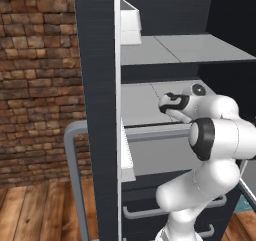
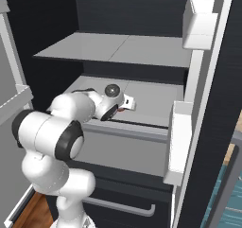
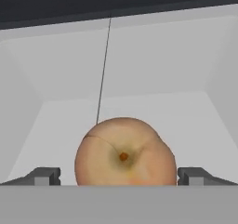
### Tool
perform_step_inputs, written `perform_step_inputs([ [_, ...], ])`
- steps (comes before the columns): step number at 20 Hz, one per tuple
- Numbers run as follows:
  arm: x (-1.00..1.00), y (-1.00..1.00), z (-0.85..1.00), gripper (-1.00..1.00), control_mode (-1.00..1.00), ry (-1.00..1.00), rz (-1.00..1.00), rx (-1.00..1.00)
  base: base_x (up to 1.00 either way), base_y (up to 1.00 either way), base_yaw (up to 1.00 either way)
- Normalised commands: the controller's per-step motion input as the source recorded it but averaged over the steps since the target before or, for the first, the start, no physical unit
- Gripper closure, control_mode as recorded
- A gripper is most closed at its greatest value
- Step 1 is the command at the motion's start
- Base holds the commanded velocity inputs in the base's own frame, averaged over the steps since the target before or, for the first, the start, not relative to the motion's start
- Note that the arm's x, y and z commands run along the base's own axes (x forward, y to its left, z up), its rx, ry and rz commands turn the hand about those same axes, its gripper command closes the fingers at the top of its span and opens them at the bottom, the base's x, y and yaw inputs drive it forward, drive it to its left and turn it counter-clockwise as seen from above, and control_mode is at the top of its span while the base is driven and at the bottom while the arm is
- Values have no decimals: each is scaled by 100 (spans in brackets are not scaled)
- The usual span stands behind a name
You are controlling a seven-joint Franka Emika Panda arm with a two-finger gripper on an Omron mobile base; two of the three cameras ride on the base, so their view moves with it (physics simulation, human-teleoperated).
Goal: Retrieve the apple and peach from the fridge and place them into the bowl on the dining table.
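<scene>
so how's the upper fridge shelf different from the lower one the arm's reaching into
The upper shelf sits higher and bare, with nothing on it in the base views; the lower shelf has the arm over it and, in the hand view, carries the peach between the open end effector fingertips. The upper shelf lies flat and open; the lower one has a raised front lip. Both are grey with a centre seam.

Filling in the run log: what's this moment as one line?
stage: reaching for peach | gripper: jaws open, one each side of peach | peach: on fridge shelf, not lifted | fridge: door open
</scene>
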Motion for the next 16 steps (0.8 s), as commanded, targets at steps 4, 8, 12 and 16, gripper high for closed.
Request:
perform_step_inputs([
  [4, 17, 0, -24, -100, -100, 2, 0, 0, 0, 0, 0],
  [8, 15, 0, -24, -100, -100, 2, 0, 0, 0, 0, 0],
  [12, 5, 0, -32, -100, -100, 5, 0, 0, 0, 0, 0],
  [16, 0, 0, -44, -100, -100, 9, 0, 0, 0, 0, 0],
])
